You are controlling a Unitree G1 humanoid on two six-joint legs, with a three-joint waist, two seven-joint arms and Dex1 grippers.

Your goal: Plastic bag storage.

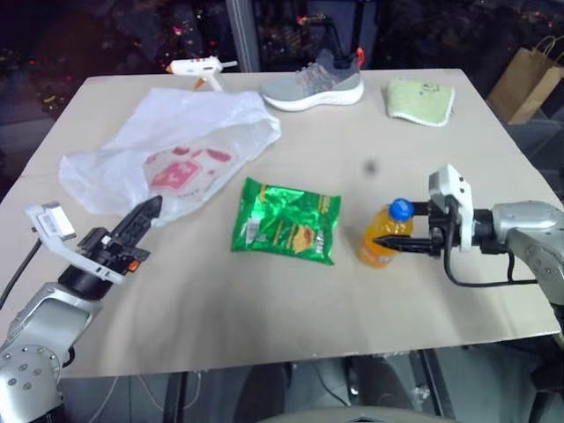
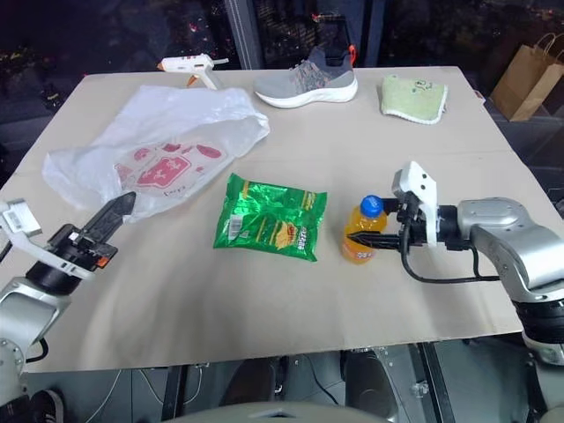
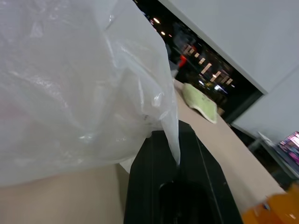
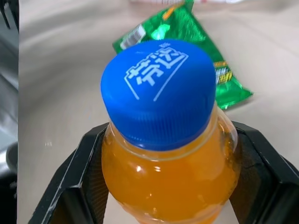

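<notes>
The plastic bag (image 1: 176,150), translucent white with a red-pink print, lies crumpled on the left half of the table (image 1: 264,300). My left gripper (image 1: 152,210) is at the bag's near edge. In the left wrist view a fold of the bag's film (image 3: 93,93) runs down into the seam of its shut fingers (image 3: 187,186). To the right, an orange juice bottle (image 4: 163,177) with a blue cap stands upright. My right gripper (image 1: 384,241) reaches in level from the right, one black finger against each side of the bottle below the cap.
A shiny green snack packet (image 1: 286,220) lies between the bag and the bottle. At the far edge are a glue gun (image 1: 198,68), a grey shoe (image 1: 313,84) and a pale green cloth (image 1: 420,100). A brown paper bag (image 1: 529,79) stands off the table's far right.
</notes>
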